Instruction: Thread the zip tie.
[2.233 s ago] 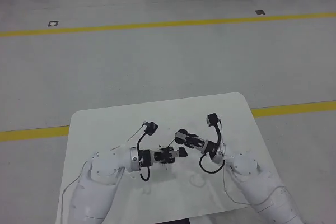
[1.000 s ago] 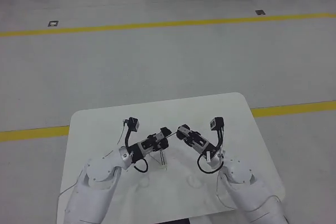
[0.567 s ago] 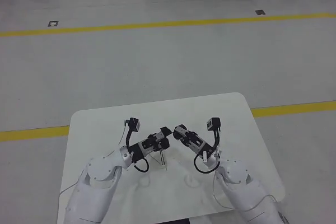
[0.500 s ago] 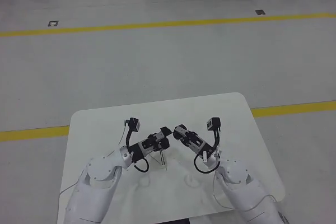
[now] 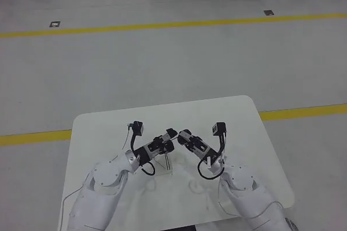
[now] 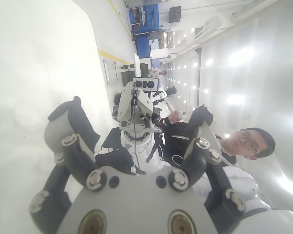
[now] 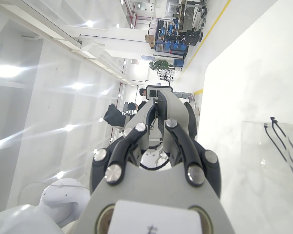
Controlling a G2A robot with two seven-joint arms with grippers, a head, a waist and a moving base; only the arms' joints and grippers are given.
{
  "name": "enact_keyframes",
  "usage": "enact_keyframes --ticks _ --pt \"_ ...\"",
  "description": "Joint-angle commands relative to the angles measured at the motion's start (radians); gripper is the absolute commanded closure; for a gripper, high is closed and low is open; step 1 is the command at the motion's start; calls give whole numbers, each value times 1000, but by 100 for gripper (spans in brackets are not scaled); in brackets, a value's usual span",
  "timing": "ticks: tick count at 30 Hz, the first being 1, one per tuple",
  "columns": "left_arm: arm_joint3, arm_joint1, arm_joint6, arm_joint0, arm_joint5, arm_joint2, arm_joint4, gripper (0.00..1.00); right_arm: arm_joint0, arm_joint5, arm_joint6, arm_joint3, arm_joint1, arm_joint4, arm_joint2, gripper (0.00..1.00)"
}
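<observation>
Grey floor (image 5: 162,63) crossed by two yellow lines (image 5: 162,25) surrounds one white tabletop (image 5: 237,115) with rounded corners; the wrist views show a bright hall with blue storage racks (image 7: 171,43) far off; over the tabletop's middle two claws face each other, tips close but apart; the left claw (image 6: 139,105) is spread wide; the right claw (image 7: 158,98) is pressed together, and whether it pinches anything thin I cannot tell; one clear tray (image 7: 254,147) lies near them on the robot's side, holding black zip ties (image 7: 280,140), about three, exact count unclear.
</observation>
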Motion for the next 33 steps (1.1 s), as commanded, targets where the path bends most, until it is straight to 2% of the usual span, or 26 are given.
enact_keyframes --ticks 1,7,9,10,11,13,14,15,21,26,33 --pt "-1 2 13 0 7 9 -5 0 2 1 -7 3 0 -12 -2 100" --pt "-3 10 28 -4 10 19 -9 0 9 -6 -24 16 -2 -49 -9 100" --pt "-5 13 36 -4 3 20 -13 11 13 -6 -44 17 -2 -88 -9 100" --pt "-5 14 38 -3 1 20 -16 23 13 -6 -51 16 -2 -101 -11 100" --pt "-5 16 39 -3 -1 22 -18 31 13 -6 -58 15 -3 -105 -15 100" --pt "-5 19 40 -4 -1 24 -20 38 14 -6 -63 16 -5 -110 -18 100" --pt "-5 20 41 -5 0 25 -22 51 15 -6 -65 17 -5 -122 -19 100" --pt "-4 21 43 -6 1 27 -22 53 15 -6 -69 19 -5 -128 -22 100" --pt "-3 29 55 -11 5 35 -27 61 21 -6 -93 31 -7 -181 -25 100" --pt "-1 35 64 -14 6 40 -34 57 19 -6 -119 21 -8 -232 -28 100" --pt "9 42 72 -23 11 55 -42 59 20 -6 -126 20 -8 -260 -34 100"
